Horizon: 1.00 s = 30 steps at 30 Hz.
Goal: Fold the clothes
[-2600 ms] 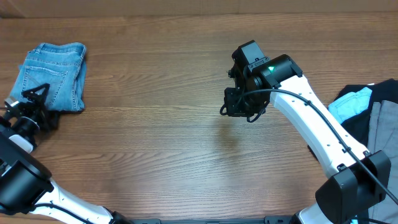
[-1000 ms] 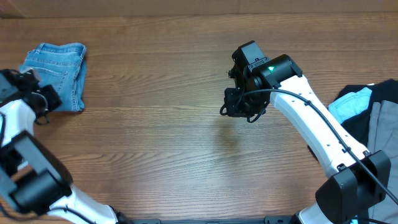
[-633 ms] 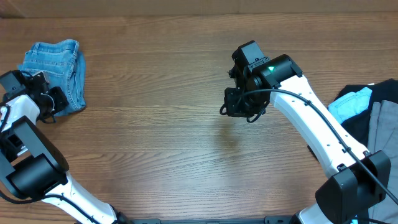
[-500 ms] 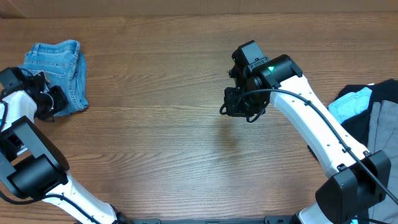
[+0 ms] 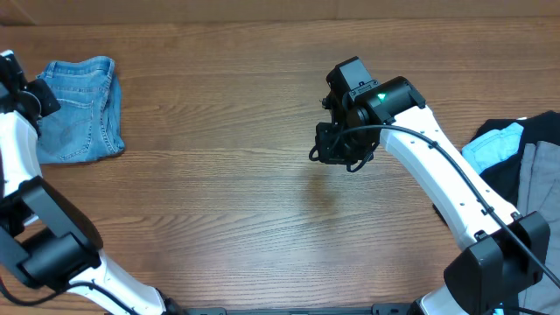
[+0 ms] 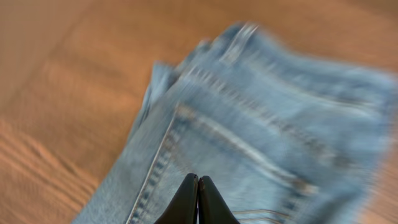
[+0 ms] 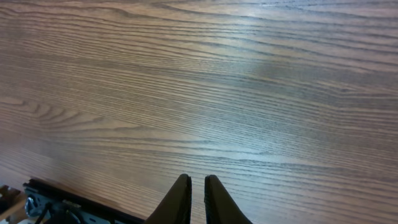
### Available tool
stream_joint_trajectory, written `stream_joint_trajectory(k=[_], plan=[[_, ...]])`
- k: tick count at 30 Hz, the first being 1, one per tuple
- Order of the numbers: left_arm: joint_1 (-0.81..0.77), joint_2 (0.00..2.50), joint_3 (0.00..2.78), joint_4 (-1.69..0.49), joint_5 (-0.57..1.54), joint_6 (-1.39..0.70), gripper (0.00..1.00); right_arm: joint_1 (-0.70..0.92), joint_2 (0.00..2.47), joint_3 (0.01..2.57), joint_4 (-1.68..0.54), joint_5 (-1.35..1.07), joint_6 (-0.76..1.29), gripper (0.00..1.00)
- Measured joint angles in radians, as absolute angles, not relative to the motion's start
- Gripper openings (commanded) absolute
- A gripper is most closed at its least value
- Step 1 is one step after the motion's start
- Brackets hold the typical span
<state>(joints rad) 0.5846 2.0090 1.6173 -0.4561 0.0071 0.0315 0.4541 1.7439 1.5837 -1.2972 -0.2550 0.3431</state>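
The clothes, a folded pair of light-blue jeans [image 5: 77, 109], lie at the far left of the wooden table, a stitched back pocket facing up. My left gripper [image 5: 44, 94] is at their left edge. In the left wrist view its fingertips [image 6: 198, 179] are pressed together well above the denim [image 6: 261, 124], with nothing between them; that view is blurred. My right gripper [image 5: 322, 154] hangs over bare wood near the table's middle. In the right wrist view it [image 7: 198, 180] is all but shut, with a thin slit between the fingers and nothing in it.
A heap of other garments lies at the right edge: a cyan shirt [image 5: 490, 144] among black and grey pieces [image 5: 534, 171]. The right wrist view shows the table's near edge with a black rail [image 7: 62, 199].
My left arm has swung from the front of the jeans up to their left edge. The jeans shifted slightly and their lower edge spread out. The right arm has not moved.
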Motion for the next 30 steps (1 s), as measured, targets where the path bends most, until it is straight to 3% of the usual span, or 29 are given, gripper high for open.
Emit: stream_joint_trajectory(k=[10, 19, 30], plan=[[0.583, 2.215, 1.628, -0.561, -0.258, -0.171, 0.04, 0.454, 1.744, 1.584, -1.331, -0.255, 0.363, 0.12], [0.573, 2.144, 1.650, -0.620, -0.033, -0.112, 0.11, 0.454, 1.744, 1.584, -1.326, -0.255, 0.363, 0.12], [0.419, 2.117, 1.671, -0.558, 0.103, -0.062, 0.12, 0.454, 1.744, 1.584, -1.325, -0.255, 0.363, 0.11]])
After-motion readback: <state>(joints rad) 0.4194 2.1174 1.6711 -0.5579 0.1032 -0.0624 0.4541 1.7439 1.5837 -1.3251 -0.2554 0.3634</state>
